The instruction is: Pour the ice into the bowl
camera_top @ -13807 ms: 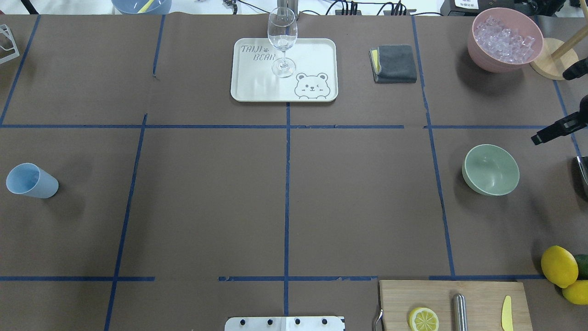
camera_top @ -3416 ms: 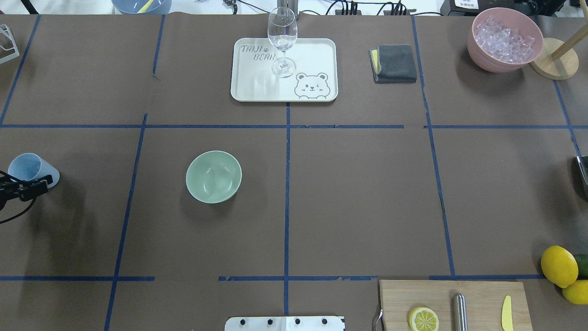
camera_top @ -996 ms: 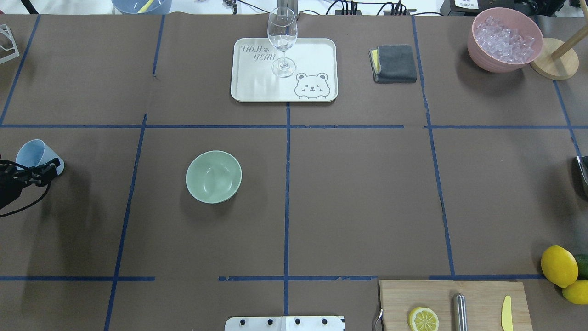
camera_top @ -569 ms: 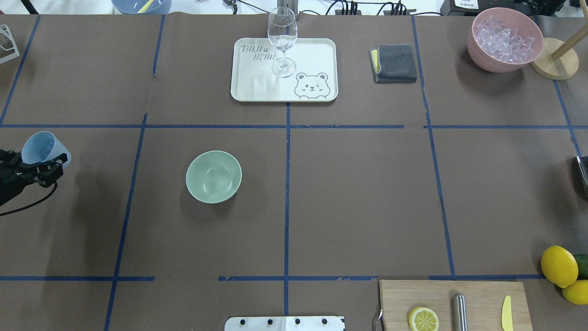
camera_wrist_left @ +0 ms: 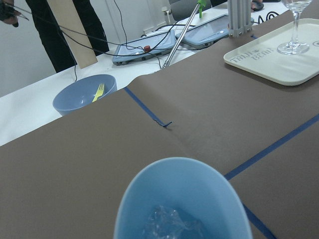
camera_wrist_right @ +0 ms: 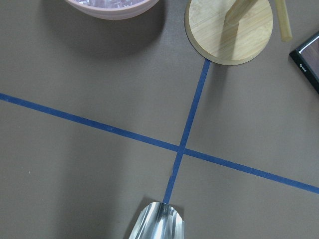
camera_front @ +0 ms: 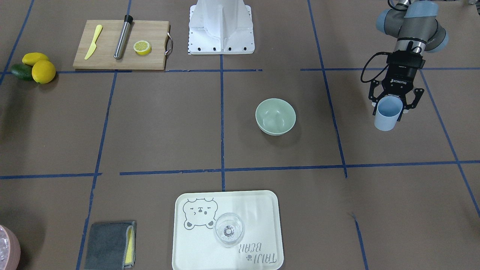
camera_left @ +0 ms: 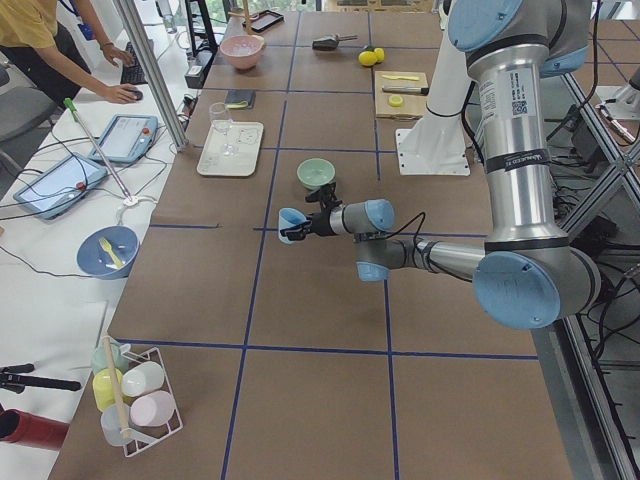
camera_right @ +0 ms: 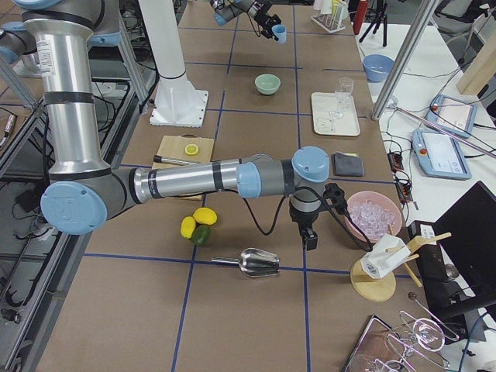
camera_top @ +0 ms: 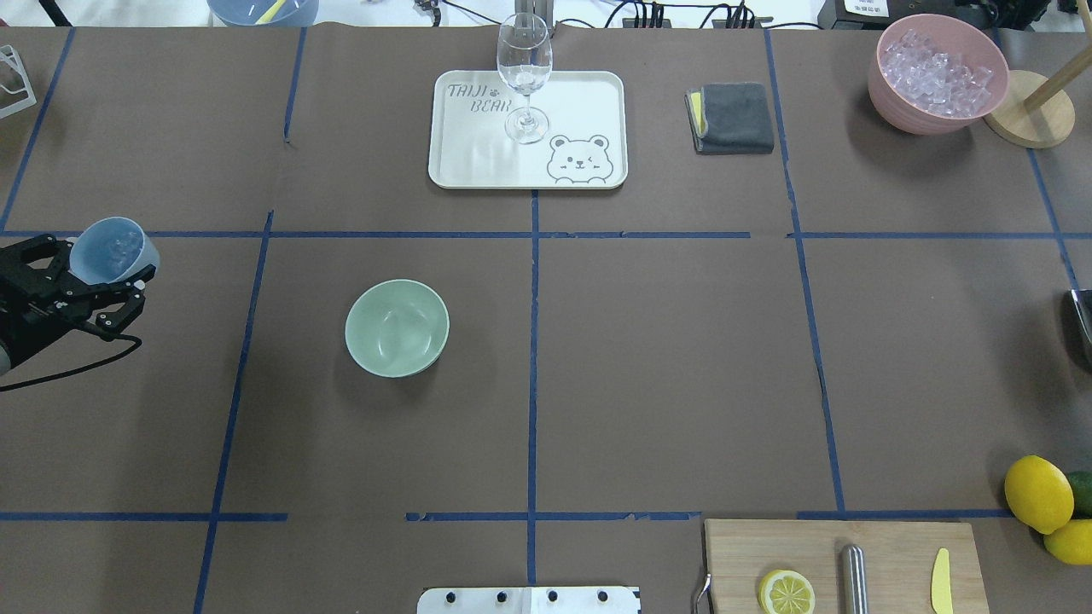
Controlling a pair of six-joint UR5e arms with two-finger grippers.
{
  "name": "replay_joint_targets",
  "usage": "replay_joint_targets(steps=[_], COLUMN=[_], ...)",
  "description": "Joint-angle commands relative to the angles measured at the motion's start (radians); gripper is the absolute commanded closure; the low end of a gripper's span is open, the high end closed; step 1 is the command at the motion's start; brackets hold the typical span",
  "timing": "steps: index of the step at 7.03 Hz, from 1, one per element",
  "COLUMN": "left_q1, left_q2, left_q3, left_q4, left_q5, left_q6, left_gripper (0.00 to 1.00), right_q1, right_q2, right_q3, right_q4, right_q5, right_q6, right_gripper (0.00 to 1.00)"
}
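Note:
My left gripper (camera_top: 104, 260) is shut on a light blue cup (camera_top: 113, 247) and holds it upright above the table at the left edge. The ice (camera_wrist_left: 170, 224), small clear cubes, lies in the bottom of that cup. The pale mint-green bowl (camera_top: 397, 328) stands empty on the table, well to the right of the cup; the front-facing view shows the bowl (camera_front: 275, 116) left of the held cup (camera_front: 387, 117). My right gripper (camera_right: 310, 237) shows only in the exterior right view, near the pink container, and it is open and empty.
A pink container (camera_top: 937, 72) full of ice sits far right by a wooden stand (camera_top: 1028, 111). A white tray (camera_top: 580, 94) with a wine glass (camera_top: 524, 77) and a grey cloth (camera_top: 732, 118) lie at the back. A cutting board (camera_top: 840, 563), lemons (camera_top: 1037, 493) and a metal scoop (camera_right: 258, 263) are near right.
My left gripper has lifted the blue cup off the table and carried it farther back and slightly right. Much earlier, the bowl stood on the right side; it now stands left of centre.

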Motion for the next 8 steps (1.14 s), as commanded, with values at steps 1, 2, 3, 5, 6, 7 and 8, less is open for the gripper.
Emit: replay_joint_targets(steps=[1,2,3,5,6,7,8], left_q1=[0.0,0.001,0.001,0.026,0.073,0.13,0.177], left_q2=[-0.07,-0.109,-0.153,-0.226,-0.307,-0.392,-0.418], left_q3=[-0.01,-0.005,-0.001,0.011,0.013,0.016,0.016], left_q4=[0.048,0.082,0.104,0.224,0.344,0.466,0.521], left_q5=[0.014,0.014,0.022,0.228,0.288,0.354,0.397], left_q6=[0.119,0.119,0.118,0.131,0.133,0.133,0.133], left_gripper=[1.0,1.0,1.0,1.0,1.0,1.0,1.0], right_q1=[0.003,0.005,0.005,0.011,0.012,0.012,0.014], right_q2=[-0.006,-0.007,-0.01,-0.018,-0.018,-0.018,-0.018], right_q3=[0.0,0.0,-0.002,-0.002,-0.002,-0.002,-0.003], right_q4=[0.0,0.0,0.0,0.0,0.0,0.0,0.0], right_q5=[0.0,-0.001,-0.001,-0.001,-0.001,-0.001,-0.006], right_q6=[0.0,0.0,0.0,0.0,0.0,0.0,0.0], right_gripper=[0.0,0.0,0.0,0.0,0.0,0.0,0.0])
